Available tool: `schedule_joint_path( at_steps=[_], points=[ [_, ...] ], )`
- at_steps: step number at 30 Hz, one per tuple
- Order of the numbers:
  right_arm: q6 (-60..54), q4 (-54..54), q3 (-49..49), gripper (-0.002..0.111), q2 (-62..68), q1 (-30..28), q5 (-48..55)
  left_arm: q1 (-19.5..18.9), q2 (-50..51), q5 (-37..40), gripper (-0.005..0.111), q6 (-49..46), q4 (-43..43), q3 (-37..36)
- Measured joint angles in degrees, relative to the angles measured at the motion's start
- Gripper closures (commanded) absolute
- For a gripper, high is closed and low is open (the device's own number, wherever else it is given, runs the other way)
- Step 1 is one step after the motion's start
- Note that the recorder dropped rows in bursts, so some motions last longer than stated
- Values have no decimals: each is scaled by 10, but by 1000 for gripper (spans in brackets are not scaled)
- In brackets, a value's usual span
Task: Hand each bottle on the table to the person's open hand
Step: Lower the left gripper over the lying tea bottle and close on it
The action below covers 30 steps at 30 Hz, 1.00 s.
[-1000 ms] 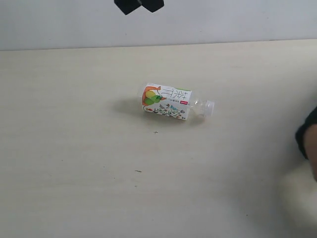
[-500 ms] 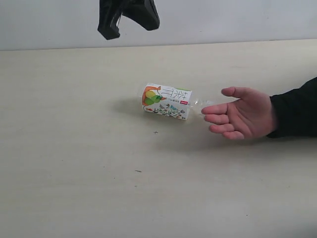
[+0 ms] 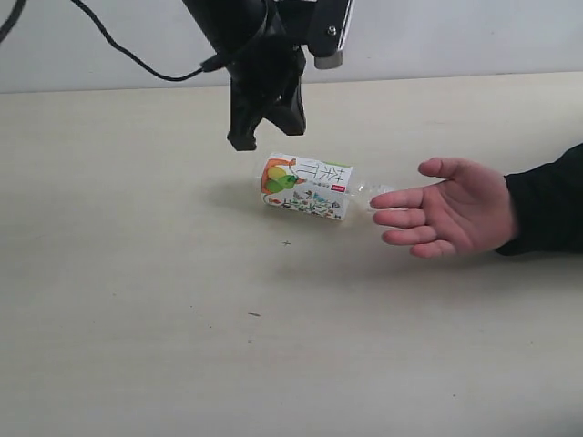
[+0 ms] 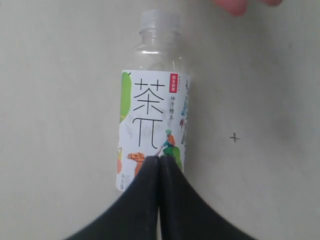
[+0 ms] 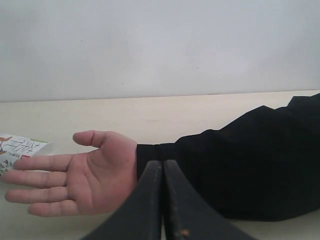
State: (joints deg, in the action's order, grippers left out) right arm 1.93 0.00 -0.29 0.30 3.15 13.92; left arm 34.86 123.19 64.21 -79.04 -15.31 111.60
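Note:
A clear bottle with a white fruit label [image 3: 307, 187] lies on its side on the pale beige table [image 3: 137, 300], cap towards the person's open hand [image 3: 451, 218]. That hand rests palm up just right of the cap, black sleeve behind it. My left gripper [image 3: 264, 127] hangs shut just above the bottle's bottom end; in the left wrist view its tips [image 4: 159, 161] meet over the label of the bottle [image 4: 152, 130]. The right gripper [image 5: 162, 167] is shut with nothing held, on the near side of the hand [image 5: 75, 177]; it is outside the exterior view. The other bottles are out of view.
A black cable [image 3: 127, 55] trails from the left arm across the pale wall at the back. A small dark speck [image 3: 253, 315] and a pencil cross [image 4: 233, 137] mark the tabletop. The black sleeve [image 5: 240, 160] fills the space beside the right gripper.
The left arm has come down from the top edge to just above the bottle. The person's hand entered from the right and now lies open beside the cap. The bottle has not moved.

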Motion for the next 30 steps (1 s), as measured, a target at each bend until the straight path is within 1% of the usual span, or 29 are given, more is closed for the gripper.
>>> schedule_joint_path(
  at_steps=[2, 3, 6, 9, 11, 13, 14, 15, 22, 30],
  points=[
    [0, 0, 0, 108, 0, 0, 0, 0, 15, -15, 105, 0, 8, 0],
    [0, 0, 0, 108, 0, 0, 0, 0, 20, -23, 102, 0, 10, 0],
    [0, 0, 0, 108, 0, 0, 0, 0, 35, -40, 85, 0, 14, 0],
    [0, 0, 0, 108, 0, 0, 0, 0, 45, -52, 56, 0, 14, 0],
    [0, 0, 0, 108, 0, 0, 0, 0, 49, -61, 32, 0, 14, 0],
    [0, 0, 0, 108, 0, 0, 0, 0, 52, -66, 14, 0, 14, 0],
    [0, 0, 0, 108, 0, 0, 0, 0, 53, -70, 6, 0, 14, 0],
    [0, 0, 0, 108, 0, 0, 0, 0, 54, -74, 2, 0, 14, 0],
    [0, 0, 0, 108, 0, 0, 0, 0, 63, -91, 2, 4, 12, 0],
    [0, 0, 0, 108, 0, 0, 0, 0, 99, -109, 2, 6, 11, 0]
  ],
)
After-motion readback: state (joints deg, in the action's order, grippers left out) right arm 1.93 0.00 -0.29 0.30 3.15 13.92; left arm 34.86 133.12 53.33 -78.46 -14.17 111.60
